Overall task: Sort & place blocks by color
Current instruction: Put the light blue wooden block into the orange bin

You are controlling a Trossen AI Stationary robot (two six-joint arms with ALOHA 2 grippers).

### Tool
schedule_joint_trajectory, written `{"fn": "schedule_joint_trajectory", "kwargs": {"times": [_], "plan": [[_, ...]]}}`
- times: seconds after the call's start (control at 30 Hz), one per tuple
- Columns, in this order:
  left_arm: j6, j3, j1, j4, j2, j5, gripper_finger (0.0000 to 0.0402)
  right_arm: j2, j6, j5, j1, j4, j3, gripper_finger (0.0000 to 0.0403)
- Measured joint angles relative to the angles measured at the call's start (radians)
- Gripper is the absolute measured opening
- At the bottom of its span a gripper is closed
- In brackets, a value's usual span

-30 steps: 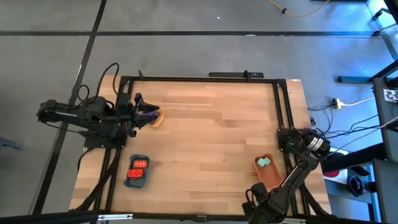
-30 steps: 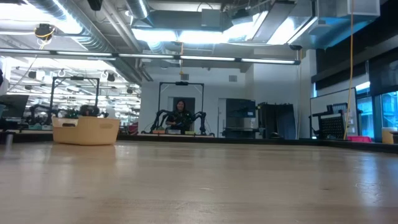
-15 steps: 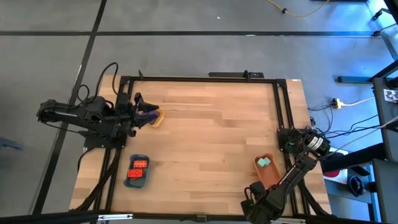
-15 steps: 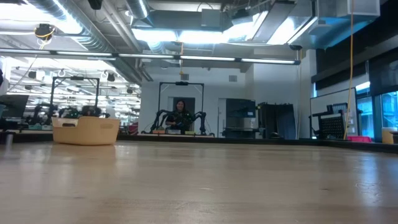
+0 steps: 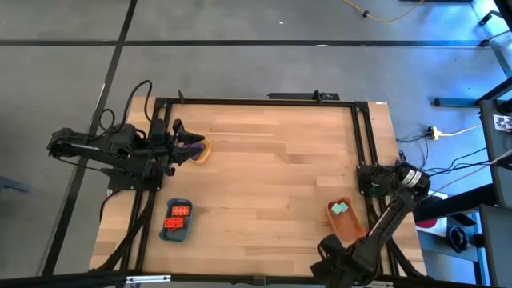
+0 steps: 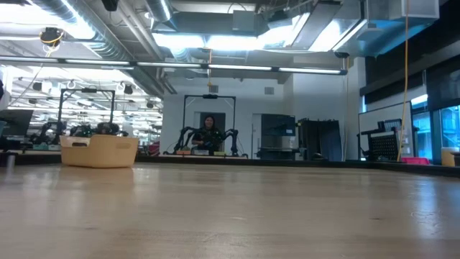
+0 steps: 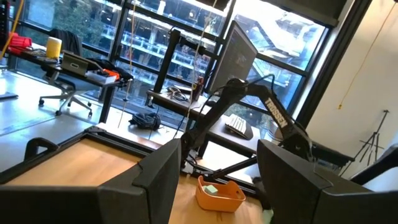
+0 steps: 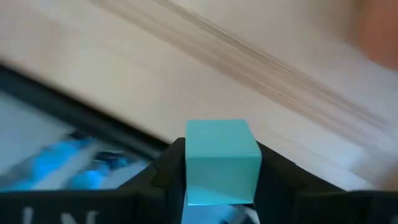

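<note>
A mint-teal block sits between the fingers of my right gripper, which points down near the table's near edge, just on the near side of the orange tray. That tray holds mint-teal blocks. My left gripper stands open and holds nothing. It hovers at the far left by the yellow tray, where purple blocks show. Orange-red studded blocks lie in the blue tray. My right gripper pinches the mint-teal block by two opposite sides between its two fingers. The fingers come from above, pointing down. The block's top half stands out past the fingertips. It is clear of the table.
Black rails frame the wooden table along its left, far and right sides. Wide bare wood lies between the trays. In the low view a beige basket stands on the table, and a person is far off in the room behind.
My right arm has shifted a little. Its elbow has swung toward the table's right edge, while the gripper has stayed near the table's near edge by the orange tray. The trays and their blocks have kept still.
</note>
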Motion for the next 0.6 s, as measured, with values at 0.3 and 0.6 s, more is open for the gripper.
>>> {"fn": "schedule_joint_trajectory", "kwargs": {"times": [0.3, 0.6], "plan": [[0.0, 0.0, 0.0, 0.003, 0.0, 0.0, 0.0204, -0.045, -0.281, 0.441, -0.087, 0.284, 0.044, 0.0135], [-0.008, 0.0, 0.0, 0.038, 0.0, 0.047, 0.0204, -0.045, -1.146, 0.369, -0.456, 0.841, 0.045, 0.0135]]}}
